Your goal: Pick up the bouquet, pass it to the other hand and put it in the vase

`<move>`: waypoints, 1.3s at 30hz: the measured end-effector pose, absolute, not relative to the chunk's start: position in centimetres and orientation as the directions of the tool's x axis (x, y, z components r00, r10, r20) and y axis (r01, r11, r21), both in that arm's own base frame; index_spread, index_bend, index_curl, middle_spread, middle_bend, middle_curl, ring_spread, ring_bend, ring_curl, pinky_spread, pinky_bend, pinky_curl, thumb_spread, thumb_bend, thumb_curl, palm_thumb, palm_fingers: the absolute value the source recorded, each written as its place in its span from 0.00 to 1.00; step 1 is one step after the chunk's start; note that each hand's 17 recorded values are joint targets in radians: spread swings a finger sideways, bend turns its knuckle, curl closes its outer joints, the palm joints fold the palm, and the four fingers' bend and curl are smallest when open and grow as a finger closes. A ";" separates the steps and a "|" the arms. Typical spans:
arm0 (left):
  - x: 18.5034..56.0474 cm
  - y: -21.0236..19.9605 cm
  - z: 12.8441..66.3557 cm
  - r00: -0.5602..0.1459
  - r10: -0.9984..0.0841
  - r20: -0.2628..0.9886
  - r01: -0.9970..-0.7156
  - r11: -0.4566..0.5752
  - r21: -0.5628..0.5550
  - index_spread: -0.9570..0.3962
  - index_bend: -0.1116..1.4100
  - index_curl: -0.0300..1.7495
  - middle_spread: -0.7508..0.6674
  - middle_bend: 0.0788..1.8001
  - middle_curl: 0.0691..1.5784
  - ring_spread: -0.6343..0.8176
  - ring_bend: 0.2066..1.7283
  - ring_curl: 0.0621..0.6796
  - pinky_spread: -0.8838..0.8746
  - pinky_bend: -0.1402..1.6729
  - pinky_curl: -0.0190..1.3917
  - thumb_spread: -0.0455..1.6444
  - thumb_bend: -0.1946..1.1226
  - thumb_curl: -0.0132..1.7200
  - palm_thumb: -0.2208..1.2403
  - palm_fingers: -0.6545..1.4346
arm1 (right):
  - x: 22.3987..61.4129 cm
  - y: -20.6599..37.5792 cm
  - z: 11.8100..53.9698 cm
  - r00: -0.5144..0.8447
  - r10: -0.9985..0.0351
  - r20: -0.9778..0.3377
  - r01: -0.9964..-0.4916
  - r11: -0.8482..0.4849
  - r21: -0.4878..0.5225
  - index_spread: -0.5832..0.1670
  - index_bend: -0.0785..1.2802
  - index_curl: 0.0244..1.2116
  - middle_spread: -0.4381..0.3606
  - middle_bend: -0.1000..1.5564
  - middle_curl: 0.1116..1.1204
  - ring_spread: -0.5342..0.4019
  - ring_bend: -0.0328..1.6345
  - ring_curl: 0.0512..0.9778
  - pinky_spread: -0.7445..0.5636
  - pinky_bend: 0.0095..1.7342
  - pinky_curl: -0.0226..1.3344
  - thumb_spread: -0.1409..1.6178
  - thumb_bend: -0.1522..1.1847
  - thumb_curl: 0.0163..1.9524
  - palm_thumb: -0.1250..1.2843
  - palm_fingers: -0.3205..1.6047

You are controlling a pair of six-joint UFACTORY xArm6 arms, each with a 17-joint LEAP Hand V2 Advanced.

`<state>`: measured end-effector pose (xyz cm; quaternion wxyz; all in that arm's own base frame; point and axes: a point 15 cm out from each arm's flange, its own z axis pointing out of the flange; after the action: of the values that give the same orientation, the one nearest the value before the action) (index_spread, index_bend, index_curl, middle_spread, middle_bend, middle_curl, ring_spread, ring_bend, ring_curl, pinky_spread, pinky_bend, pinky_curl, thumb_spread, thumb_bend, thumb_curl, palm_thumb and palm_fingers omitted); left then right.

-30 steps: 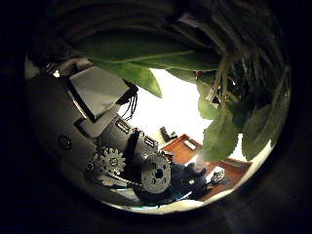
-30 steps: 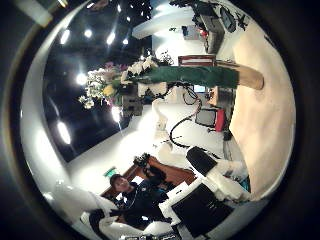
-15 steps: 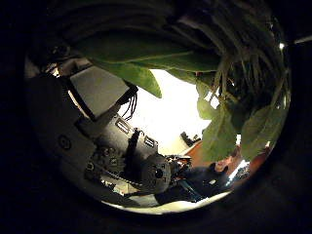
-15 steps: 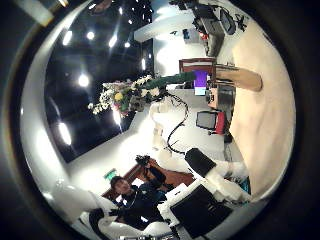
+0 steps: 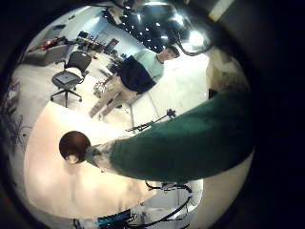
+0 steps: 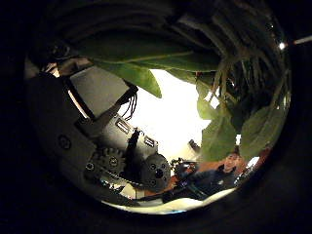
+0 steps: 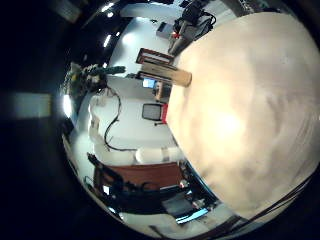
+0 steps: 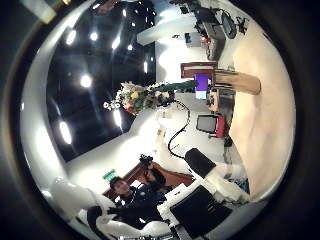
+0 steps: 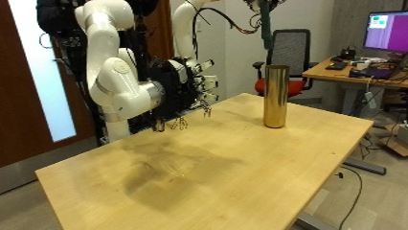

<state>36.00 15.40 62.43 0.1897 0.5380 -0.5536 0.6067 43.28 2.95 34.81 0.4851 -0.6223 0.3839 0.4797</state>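
The bouquet has a dark green wrap that fills the left little finger side palm view. Its leaves crowd the left thumb side palm view. My left hand is shut on it, high over the table, and lies outside the outside view. The wrap's lower end points down beside the dark mouth of the vase. The vase is a tall gold cylinder standing on the wooden table. My right hand hangs over the table's far edge, fingers spread and holding nothing. From it the bouquet's flowers look small and far off.
An office chair stands behind the vase. A desk with a monitor is at the back beyond the table's corner.
The bouquet has moved away from my right hand towards the vase, carried by the left hand. The right hand has stayed in place.
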 end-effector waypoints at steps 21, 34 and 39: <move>39.9 15.2 56.2 -0.302 -0.352 0.886 -0.847 -0.327 -0.419 0.24 0.28 0.86 0.12 0.54 0.68 0.15 0.81 0.85 0.17 0.69 0.59 0.17 0.13 0.54 0.90 0.83 | 43.5 3.5 34.4 0.235 0.002 -0.972 -0.944 -0.239 -0.228 0.22 0.17 0.17 0.58 0.16 0.13 0.74 0.16 0.23 0.83 0.21 0.26 0.61 0.09 0.20 0.62 0.14; 40.1 15.2 56.1 -0.298 -0.355 0.886 -0.845 -0.332 -0.418 0.26 0.27 0.87 0.12 0.53 0.68 0.15 0.81 0.85 0.17 0.69 0.60 0.18 0.13 0.54 0.90 0.83 | 43.6 3.4 34.0 0.227 0.004 -0.974 -0.946 -0.237 -0.221 0.23 0.18 0.18 0.48 0.17 0.14 0.73 0.17 0.23 0.83 0.21 0.26 0.61 0.09 0.20 0.63 0.14; 40.3 15.5 56.1 -0.298 -0.359 0.885 -0.843 -0.336 -0.420 0.27 0.27 0.87 0.12 0.53 0.68 0.15 0.81 0.85 0.17 0.69 0.61 0.18 0.13 0.54 0.89 0.83 | 43.6 3.6 33.8 0.221 0.007 -0.975 -0.946 -0.241 -0.216 0.23 0.18 0.18 0.50 0.16 0.14 0.72 0.17 0.23 0.82 0.21 0.26 0.61 0.09 0.20 0.63 0.15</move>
<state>40.28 15.54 56.12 0.2024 0.5570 -0.5394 0.5982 43.63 3.62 33.75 0.4832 -0.6140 0.3823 0.4933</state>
